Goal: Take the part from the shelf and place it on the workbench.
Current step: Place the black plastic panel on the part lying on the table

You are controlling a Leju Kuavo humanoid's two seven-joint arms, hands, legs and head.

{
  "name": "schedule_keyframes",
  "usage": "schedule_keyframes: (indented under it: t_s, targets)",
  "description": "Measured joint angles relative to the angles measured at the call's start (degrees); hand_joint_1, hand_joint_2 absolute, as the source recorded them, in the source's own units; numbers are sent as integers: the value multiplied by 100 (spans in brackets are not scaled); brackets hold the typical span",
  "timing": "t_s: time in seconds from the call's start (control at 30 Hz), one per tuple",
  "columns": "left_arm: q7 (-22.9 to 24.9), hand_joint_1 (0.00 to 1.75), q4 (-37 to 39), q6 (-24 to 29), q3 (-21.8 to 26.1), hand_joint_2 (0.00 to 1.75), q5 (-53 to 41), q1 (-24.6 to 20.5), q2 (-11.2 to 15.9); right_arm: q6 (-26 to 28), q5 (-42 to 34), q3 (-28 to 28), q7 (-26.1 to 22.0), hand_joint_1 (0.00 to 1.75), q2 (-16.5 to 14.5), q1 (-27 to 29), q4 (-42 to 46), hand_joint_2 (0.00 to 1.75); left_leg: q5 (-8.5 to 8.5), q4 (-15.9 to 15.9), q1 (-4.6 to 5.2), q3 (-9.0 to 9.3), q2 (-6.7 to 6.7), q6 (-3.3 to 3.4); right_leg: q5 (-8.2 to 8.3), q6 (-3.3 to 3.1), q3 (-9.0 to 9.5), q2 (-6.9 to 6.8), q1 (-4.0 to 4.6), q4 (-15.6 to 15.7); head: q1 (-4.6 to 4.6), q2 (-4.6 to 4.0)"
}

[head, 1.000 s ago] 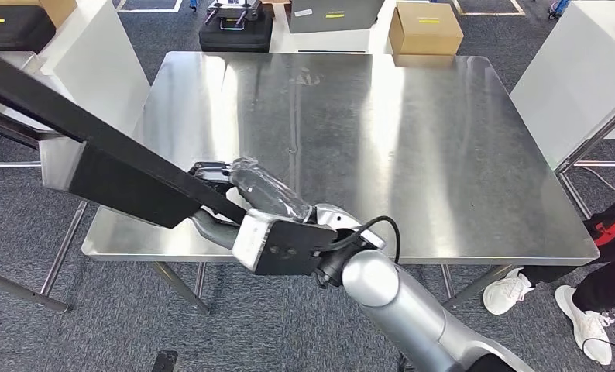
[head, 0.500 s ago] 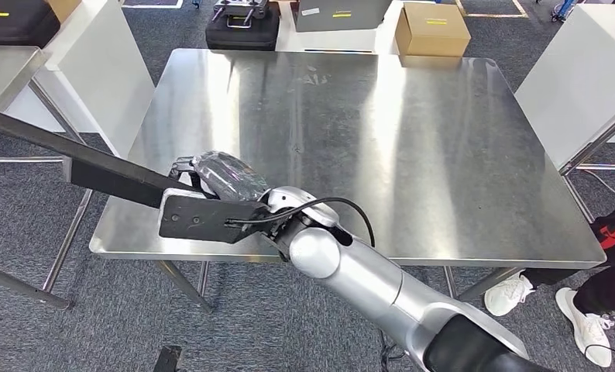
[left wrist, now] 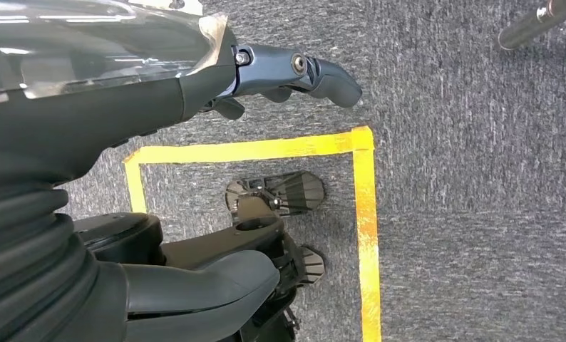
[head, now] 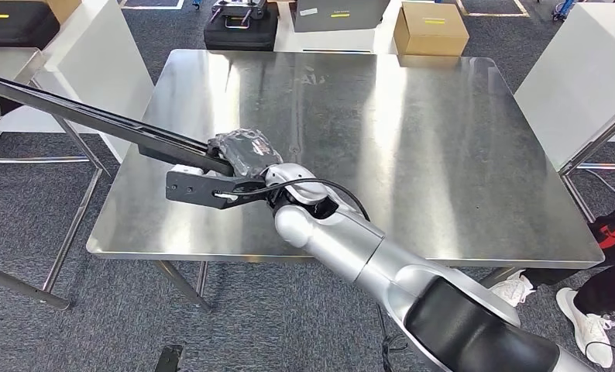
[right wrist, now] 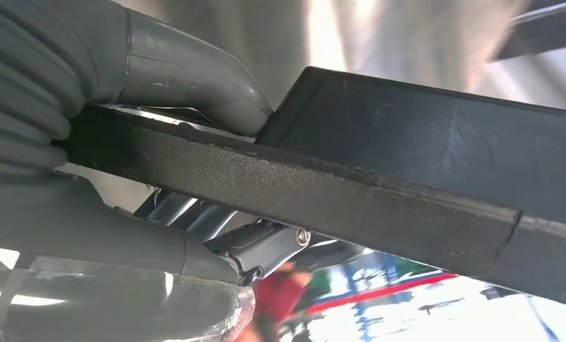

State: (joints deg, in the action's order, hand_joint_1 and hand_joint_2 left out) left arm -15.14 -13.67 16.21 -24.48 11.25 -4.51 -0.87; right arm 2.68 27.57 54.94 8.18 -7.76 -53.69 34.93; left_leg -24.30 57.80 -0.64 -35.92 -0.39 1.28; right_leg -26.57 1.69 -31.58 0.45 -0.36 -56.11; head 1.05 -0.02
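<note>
**Long black part swinging in over the tabletop**

Reaching farther across the steel tabletop (head: 413, 139) than half a second ago, with the right robot hand (head: 238, 159) now over the front-left area. Gripping the long black part (head: 103, 124), thumb and fingers clamped round it, strip angling out past the left edge. Hanging beside the body over grey carpet (left wrist: 480, 142), left robot hand (left wrist: 294, 71) holding nothing, fingers loosely curled.
</note>
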Motion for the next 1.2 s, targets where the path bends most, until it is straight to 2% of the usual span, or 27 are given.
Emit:
schedule_keyframes:
  t_s: [0.33,0.63,1.0,1.2]
  targets:
    - [-97,0,-1,-3,-72,175,72,6,6,199,425,223,267,175,37,-253,-679,175,0,0,0,0,8,0,0,0,-2,0,1,1,1,0]
    - [-158,0,-1,49,-78,175,115,38,8,279,678,318,547,175,289,-391,-1009,175,1,2,2,0,11,1,2,1,-1,2,0,1,0,0]
    - [-300,0,1,65,-186,175,134,49,21,85,1238,328,1263,175,777,-490,-1294,175,1,2,3,-1,7,1,2,2,0,-1,0,1,0,0]
    - [-339,0,1,86,-204,175,177,53,21,71,1345,217,1360,175,959,-510,-1400,175,1,2,3,-1,7,1,2,2,0,-1,1,1,0,0]
